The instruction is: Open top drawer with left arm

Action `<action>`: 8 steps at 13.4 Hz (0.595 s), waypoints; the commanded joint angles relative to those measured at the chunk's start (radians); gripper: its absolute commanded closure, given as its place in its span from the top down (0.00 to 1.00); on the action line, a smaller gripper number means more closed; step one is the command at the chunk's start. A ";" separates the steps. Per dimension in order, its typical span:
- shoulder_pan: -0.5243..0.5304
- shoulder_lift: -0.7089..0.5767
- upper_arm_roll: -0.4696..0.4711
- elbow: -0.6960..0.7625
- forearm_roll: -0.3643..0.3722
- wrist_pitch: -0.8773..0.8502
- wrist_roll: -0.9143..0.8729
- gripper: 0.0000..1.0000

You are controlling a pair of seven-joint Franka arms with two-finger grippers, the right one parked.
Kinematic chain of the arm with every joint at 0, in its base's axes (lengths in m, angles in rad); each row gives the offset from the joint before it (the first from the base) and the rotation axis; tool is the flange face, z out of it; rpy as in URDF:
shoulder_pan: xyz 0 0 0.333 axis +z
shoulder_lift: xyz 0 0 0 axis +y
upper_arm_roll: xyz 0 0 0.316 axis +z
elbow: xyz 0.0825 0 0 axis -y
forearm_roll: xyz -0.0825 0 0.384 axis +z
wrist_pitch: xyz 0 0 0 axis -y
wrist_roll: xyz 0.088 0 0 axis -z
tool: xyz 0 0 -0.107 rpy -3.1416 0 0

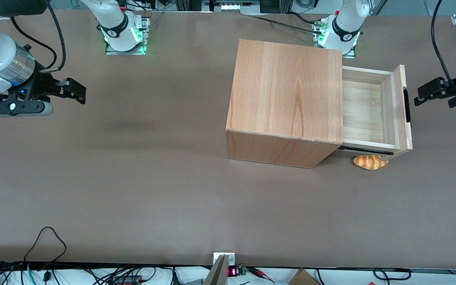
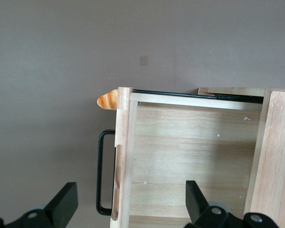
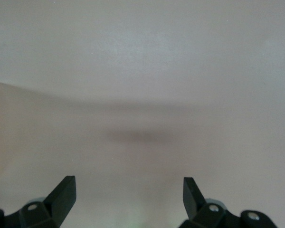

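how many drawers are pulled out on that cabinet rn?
1. The top drawer is pulled out toward the working arm's end of the table, its inside bare. The cabinet front faces sideways to the front camera, so lower drawers may be hidden. The open left gripper hangs near the handle.

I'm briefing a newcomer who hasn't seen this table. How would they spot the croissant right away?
Find the wooden cabinet on the brown table; its top drawer is pulled out toward the working arm's open tool. Beneath that drawer's front corner, nearer the front camera, lies the croissant, the only small glossy orange, striped thing there.
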 commanded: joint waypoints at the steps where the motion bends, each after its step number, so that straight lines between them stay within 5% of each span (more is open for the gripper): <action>1: -0.013 -0.021 0.013 0.015 0.045 -0.023 -0.015 1.00; 8: -0.004 -0.012 0.020 0.077 0.046 -0.037 -0.032 1.00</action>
